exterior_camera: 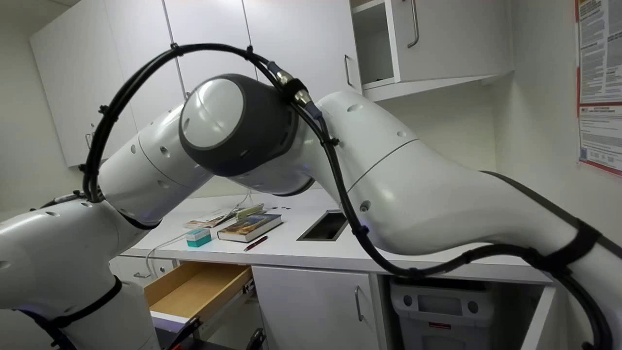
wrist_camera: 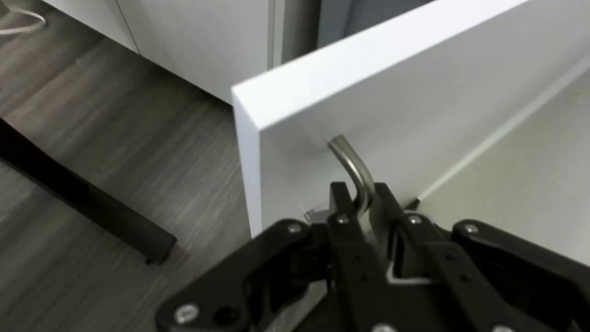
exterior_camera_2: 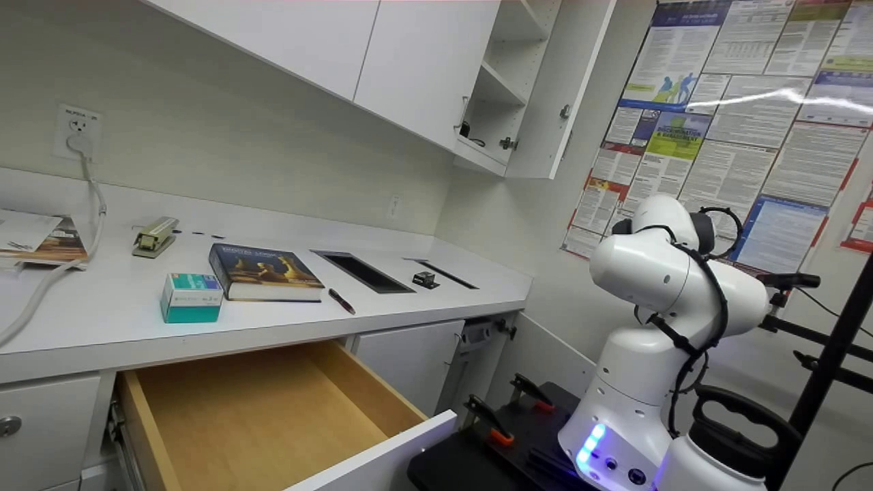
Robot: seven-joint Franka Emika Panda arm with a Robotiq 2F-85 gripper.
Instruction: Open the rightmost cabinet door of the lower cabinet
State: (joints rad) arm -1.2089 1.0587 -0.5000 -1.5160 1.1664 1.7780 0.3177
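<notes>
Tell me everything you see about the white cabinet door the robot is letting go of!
The rightmost cabinet door is a flat, plain white panel with a squared, bright white edge. Near its free edge sits a curved, silvery, metal-looking handle; the gripper is opening, with a finger on each side of it. The door stands open and upright, at the right end of the lower cabinet in an exterior view. Its bottom is out of sight.
</notes>
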